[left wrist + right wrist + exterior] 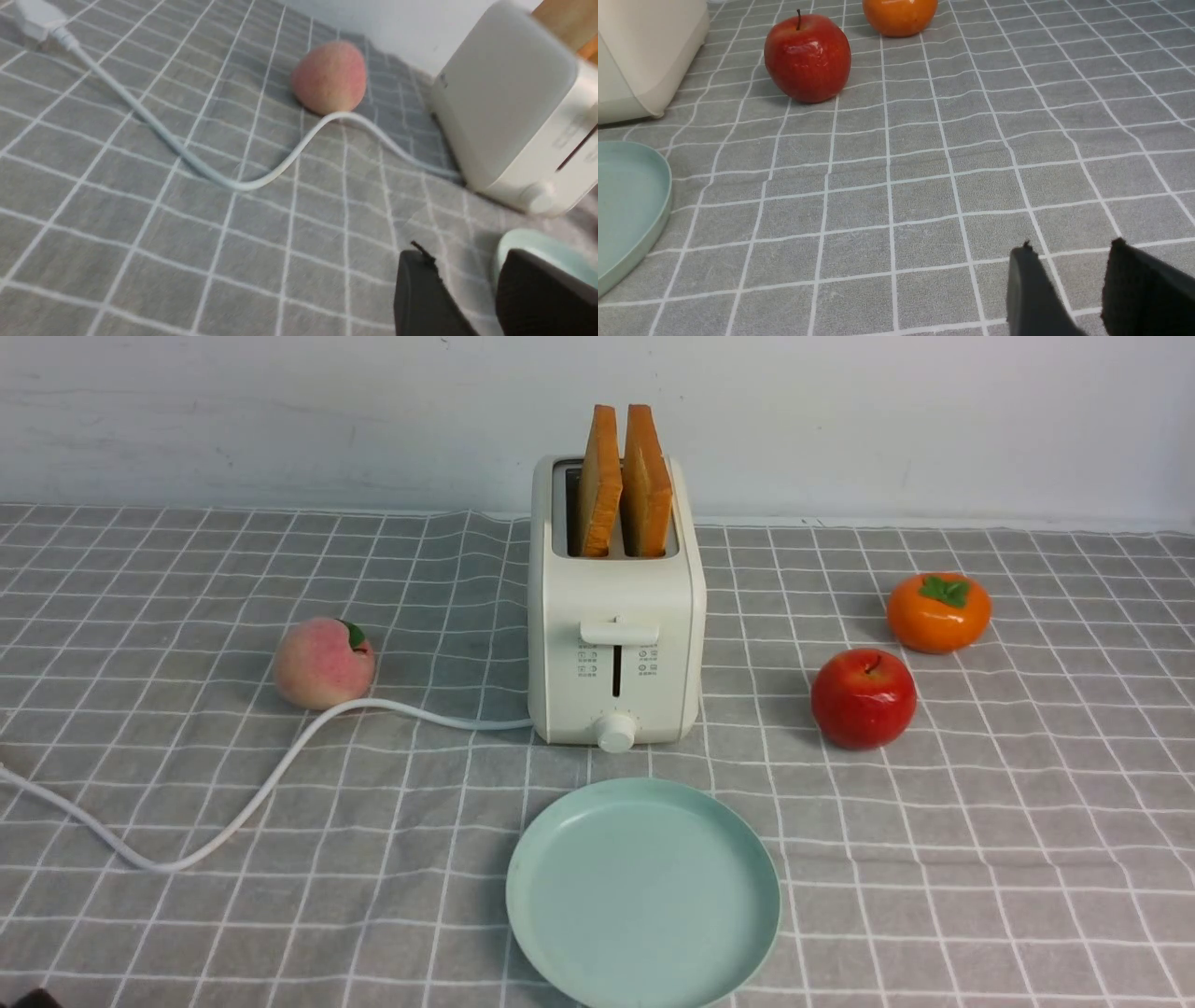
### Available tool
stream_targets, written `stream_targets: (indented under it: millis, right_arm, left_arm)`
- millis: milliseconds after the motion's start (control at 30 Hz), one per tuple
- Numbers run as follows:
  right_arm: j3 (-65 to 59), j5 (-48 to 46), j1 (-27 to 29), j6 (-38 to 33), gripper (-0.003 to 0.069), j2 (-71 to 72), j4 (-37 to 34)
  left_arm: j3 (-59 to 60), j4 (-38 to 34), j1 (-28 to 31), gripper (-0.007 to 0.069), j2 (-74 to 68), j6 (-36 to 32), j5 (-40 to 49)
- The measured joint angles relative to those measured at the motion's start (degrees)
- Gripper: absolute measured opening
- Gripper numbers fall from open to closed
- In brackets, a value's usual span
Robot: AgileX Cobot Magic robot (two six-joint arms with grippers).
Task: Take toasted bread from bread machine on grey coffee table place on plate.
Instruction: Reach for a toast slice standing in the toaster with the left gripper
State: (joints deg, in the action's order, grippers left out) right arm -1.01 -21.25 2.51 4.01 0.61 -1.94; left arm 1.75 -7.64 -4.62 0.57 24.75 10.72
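Thick golden toasted bread [600,485] upright in boxy cream bread machine [616,644], smooth mint plate [644,896] just in front, peach [323,663] and cord [261,784] left, glossy apple [863,698] right, gridded cloth tabletop [1027,849], left fingers [423,294] and right fingers [1031,289] parted, empty

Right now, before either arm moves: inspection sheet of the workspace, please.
Surface: grey coffee table, grid cloth, slightly wrinkled.
Job's things: bread machine centre-back; toasted bread, two slices upright in its slots; plate in front of it, empty.
Clutter: peach on the robot's left; apple and persimmon on its right.
Grippers: left gripper open, empty; right gripper open, empty; both low over the cloth.
Cables: white cord from the bread machine, past the peach, off the left edge.
Surroundings: white wall behind; nothing else seen.
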Motion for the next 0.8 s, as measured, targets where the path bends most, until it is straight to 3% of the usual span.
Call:
stream_targets:
  millis: [267, 533, 633, 800]
  right_arm:
    - [0.0, 0.0, 0.0, 0.0, 0.0240, 0.0, 0.0]
    - [0.0, 0.2, 0.0, 0.0, 0.0240, 0.0, -0.7]
    - [-0.3, 3.1, 0.0, 1.6, 0.0240, 0.0, -7.9]
    - [-0.4, 10.0, 0.0, 4.7, 0.0240, 0.0, -21.6]
  left_arm:
    - [0.0, -12.7, 0.0, 0.0238, 0.0, 0.0, -10.7]
    - [0.0, -14.2, 0.0, 0.0234, 0.0, 0.0, -14.9]
    - [0.0, -14.3, 0.0, 0.0190, 0.0, 0.0, -16.2]
    - [0.0, -14.5, 0.0, 0.0022, 0.0, 0.0, -19.5]
